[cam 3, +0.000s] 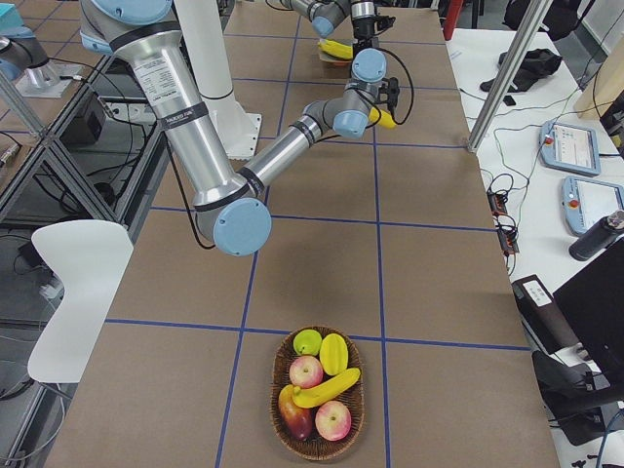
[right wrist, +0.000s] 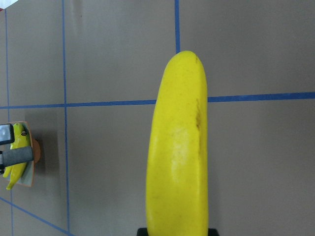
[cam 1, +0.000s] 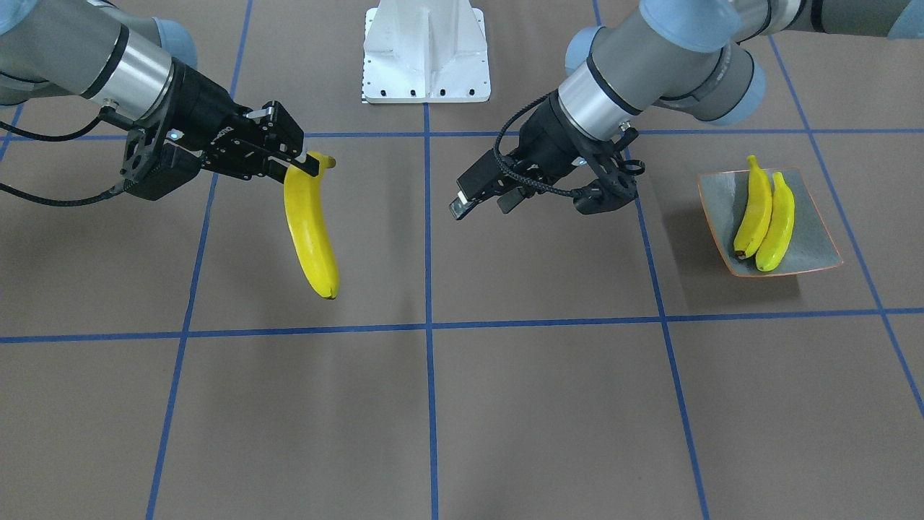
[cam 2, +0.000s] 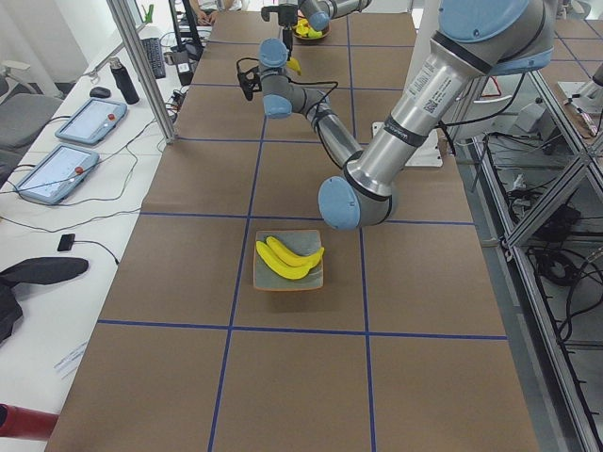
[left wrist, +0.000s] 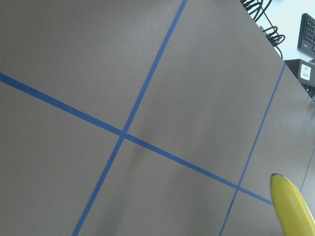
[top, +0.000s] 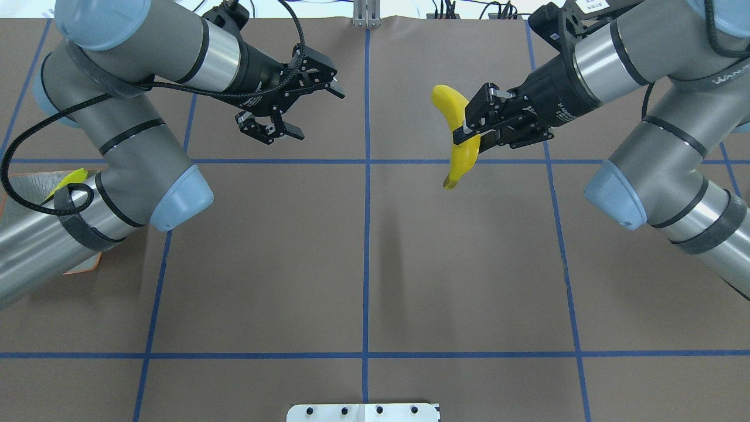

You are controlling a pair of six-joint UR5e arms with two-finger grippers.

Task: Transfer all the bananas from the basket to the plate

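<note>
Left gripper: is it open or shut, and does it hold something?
Open and empty. In the overhead view the left gripper has its jaws standing wide apart, and only the bare table shows between them.

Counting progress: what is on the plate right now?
Two bananas lie side by side on the plate. Nothing else shows there; the glaze around them is bare.
</note>
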